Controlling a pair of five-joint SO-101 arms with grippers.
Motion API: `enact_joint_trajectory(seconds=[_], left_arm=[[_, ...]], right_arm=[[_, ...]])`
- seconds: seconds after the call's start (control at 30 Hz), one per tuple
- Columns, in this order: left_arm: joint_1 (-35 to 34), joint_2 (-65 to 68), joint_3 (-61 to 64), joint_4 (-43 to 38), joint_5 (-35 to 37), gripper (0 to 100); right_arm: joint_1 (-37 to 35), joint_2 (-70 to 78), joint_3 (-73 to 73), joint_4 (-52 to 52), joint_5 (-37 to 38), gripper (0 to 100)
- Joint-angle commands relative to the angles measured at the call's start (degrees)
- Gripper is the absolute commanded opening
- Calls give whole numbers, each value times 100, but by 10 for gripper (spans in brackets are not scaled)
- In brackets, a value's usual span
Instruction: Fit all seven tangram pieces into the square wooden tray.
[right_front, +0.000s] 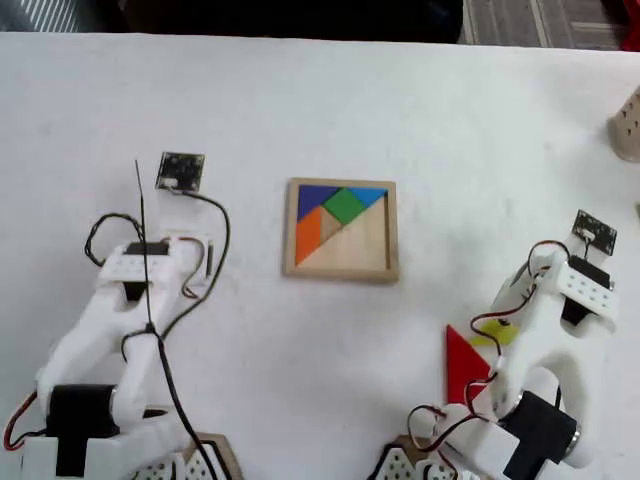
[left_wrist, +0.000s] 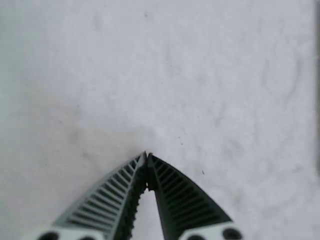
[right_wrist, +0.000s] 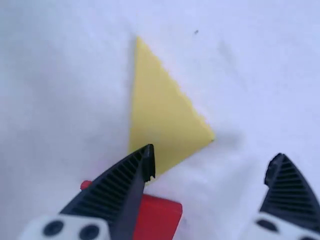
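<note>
Near right: right claw (right_wrist: 212, 154) wide open above the yellow triangle (right_wrist: 160, 120) — red triangle (right_front: 463, 362) just beside. Near left — left claw (left_wrist: 146, 157) pinched shut over bare counter (left_wrist: 200, 75). Mid-counter, tray (right_front: 290, 228) with some pieces in.

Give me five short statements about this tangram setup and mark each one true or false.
1. The yellow triangle lies inside the tray. False: it lies on the table, outside the tray.
2. The right hand is open, with the yellow triangle below it. True.
3. The left hand grips a piece. False: it is shut on nothing, over bare table.
4. A green piece sits in the tray. True.
5. The red triangle is in the tray. False: it lies on the table next to the yellow triangle.
</note>
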Motion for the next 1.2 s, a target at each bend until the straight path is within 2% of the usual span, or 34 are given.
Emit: enact_joint_trajectory(seconds=[0.0, 0.23, 0.57, 0.77, 0.9, 0.97, 1.03, 1.17], left_arm=[[57, -242, -132, 26, -44, 24], [57, -242, -132, 26, -44, 24], [57, -242, -132, 26, -44, 24], [48, -242, -132, 26, -44, 24], [40, -242, -132, 26, -44, 24], [48, -242, -132, 26, -44, 24], [48, -242, -132, 26, -44, 24], [48, -242, -132, 26, -44, 24]], right_arm=[[-154, -180, -44, -119, -167, 343], [-189, 92, 79, -673, -229, 343], [-338, 1262, -879, 110, -176, 343], [-875, 1288, -941, 136, -176, 343], [-892, 1341, -1055, 145, -141, 341], [-919, 1341, -1055, 145, 141, 339], [-927, 1341, -1055, 145, 264, 306], [-927, 1349, -1090, 119, 316, 132]])
